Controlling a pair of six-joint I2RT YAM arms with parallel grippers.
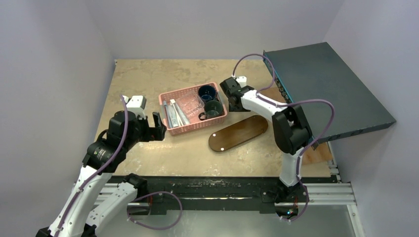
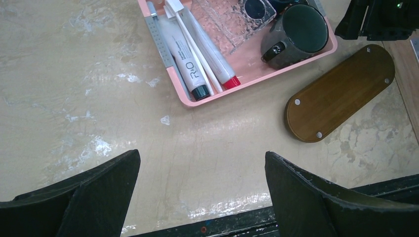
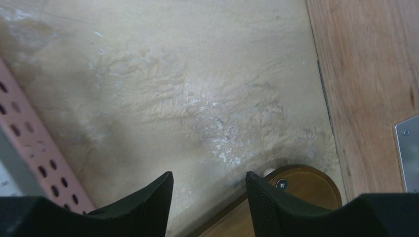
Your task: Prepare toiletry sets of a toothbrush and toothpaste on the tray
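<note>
While L end effector (image 1: 157,126) hangs released w/ jaws apart at lower left, tray (image 1: 238,133) lies on surface (image 1: 148,74) right of centre; just above-left, toothbrushes (image 2: 193,49) & tubes (image 2: 184,61) lie in basket (image 1: 195,130); R end effector (image 1: 230,91), also released, sits upper centre beside basket.

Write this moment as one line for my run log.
left gripper open, beside basket | right gripper open, beside basket | tubes, toothbrush in basket | tray bare | no set started
</note>
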